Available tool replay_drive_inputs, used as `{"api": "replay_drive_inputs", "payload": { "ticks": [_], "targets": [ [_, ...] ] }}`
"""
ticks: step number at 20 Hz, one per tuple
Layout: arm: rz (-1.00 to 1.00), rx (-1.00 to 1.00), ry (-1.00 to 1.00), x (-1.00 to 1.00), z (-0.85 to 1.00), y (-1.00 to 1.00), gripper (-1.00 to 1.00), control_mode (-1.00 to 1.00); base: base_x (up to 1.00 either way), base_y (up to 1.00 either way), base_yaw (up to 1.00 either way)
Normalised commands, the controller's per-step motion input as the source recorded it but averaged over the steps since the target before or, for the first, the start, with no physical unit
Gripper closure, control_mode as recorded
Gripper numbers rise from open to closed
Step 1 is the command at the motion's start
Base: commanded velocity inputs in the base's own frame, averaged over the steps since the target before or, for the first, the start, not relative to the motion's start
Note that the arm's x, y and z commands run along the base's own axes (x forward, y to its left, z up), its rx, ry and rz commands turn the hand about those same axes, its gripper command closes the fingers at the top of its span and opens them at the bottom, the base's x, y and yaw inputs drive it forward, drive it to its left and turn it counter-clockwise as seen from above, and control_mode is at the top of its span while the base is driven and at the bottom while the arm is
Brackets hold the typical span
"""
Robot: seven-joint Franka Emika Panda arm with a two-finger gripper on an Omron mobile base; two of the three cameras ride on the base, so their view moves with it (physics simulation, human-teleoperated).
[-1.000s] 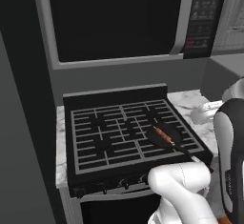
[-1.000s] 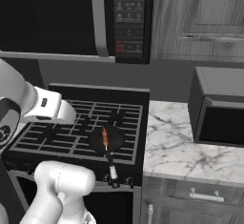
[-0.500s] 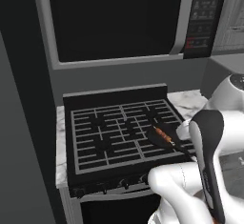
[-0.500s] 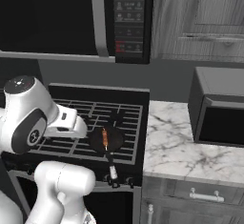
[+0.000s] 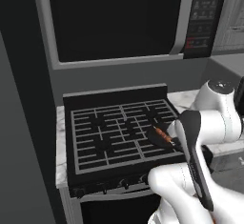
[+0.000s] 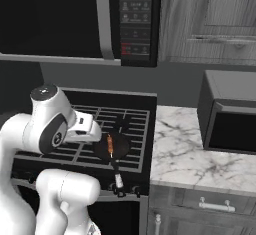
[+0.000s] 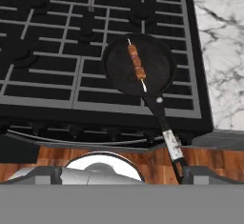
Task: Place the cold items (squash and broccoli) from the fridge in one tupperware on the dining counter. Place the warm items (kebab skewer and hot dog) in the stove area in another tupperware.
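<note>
The kebab skewer [image 7: 137,65] lies across a black frying pan [image 7: 119,70] on the front right burner of the stove [image 7: 52,51]. The pan's handle [image 7: 167,137] sticks out past the stove's front edge. From the base cameras the skewer [image 5: 162,133] [image 6: 110,141] appears in the same pan [image 5: 155,139] [image 6: 116,151]. My gripper [image 7: 122,174] hangs open above and in front of the stove, short of the pan, with its fingertips [image 7: 45,173] wide apart and nothing between them. The hot dog, squash, broccoli and tupperware are out of view.
A microwave [image 5: 119,18] hangs over the stove. To the stove's right runs a marble counter [image 6: 200,149] [image 7: 221,37] bearing a dark boxy appliance [image 6: 230,114], with wooden cabinets [image 6: 210,19] above. A dark wall [image 5: 24,123] stands at the stove's left.
My arm has swung down and forward over the stove's front, bringing the hand nearer the pan. The pan and skewer have not moved. The jaws stay open.
</note>
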Motion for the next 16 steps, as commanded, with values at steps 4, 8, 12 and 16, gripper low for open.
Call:
{"api": "replay_drive_inputs", "payload": {
  "ticks": [4,8,12,16],
  "targets": [
    [0.00,-0.01,0.18,0.33,-0.27,-0.11,-1.00,-1.00,0.00,0.00,0.00],
    [0.00,0.00,0.10,0.34,-0.30,-0.04,-1.00,-1.00,0.00,0.00,0.00],
    [0.01,0.00,0.01,0.42,-0.44,-0.03,-1.00,-1.00,0.00,0.00,0.00],
    [0.01,0.00,0.01,0.41,-0.40,-0.09,-1.00,-1.00,0.00,0.00,0.00]
  ]
}}
